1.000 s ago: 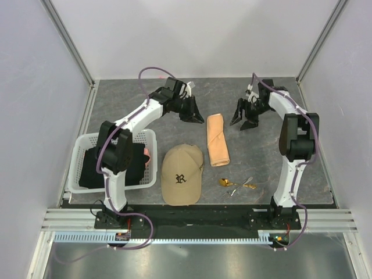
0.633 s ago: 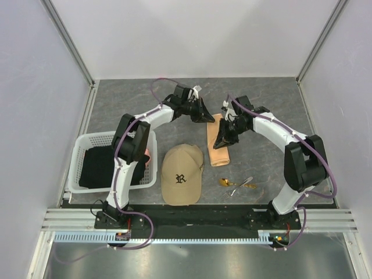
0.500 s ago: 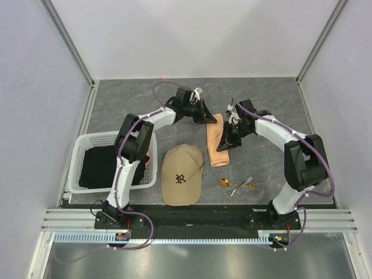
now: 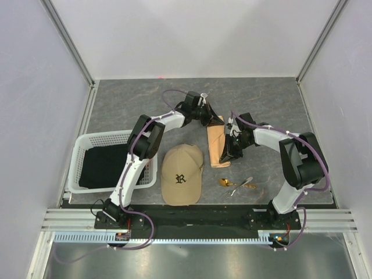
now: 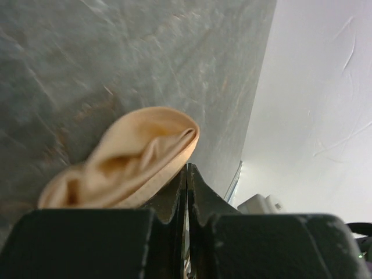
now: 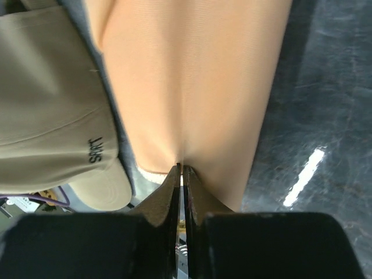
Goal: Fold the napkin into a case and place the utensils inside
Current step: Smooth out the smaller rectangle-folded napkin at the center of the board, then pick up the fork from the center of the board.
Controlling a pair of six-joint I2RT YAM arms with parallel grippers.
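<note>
The peach-orange napkin (image 4: 216,145) lies as a narrow folded strip on the grey table, running from far to near. My left gripper (image 4: 214,120) is at the strip's far end. In the left wrist view its tips (image 5: 187,167) are shut together right on the edge of the napkin's bunched end (image 5: 133,157). My right gripper (image 4: 225,156) is at the near end, shut on the napkin (image 6: 192,87), and a crease runs up from its tips (image 6: 181,168). The utensils (image 4: 237,185), a gold spoon and a silvery piece, lie on the table just in front of the napkin.
A tan baseball cap (image 4: 181,174) sits left of the napkin's near end, and its crown nearly touches the cloth. At the left stands a white basket (image 4: 74,163) with a black cloth (image 4: 107,165) in it. White walls enclose the table.
Both arms swung inward from the table's far side to the napkin. The left gripper went to its far end and the right gripper to its near end. Both have shut on the cloth.
</note>
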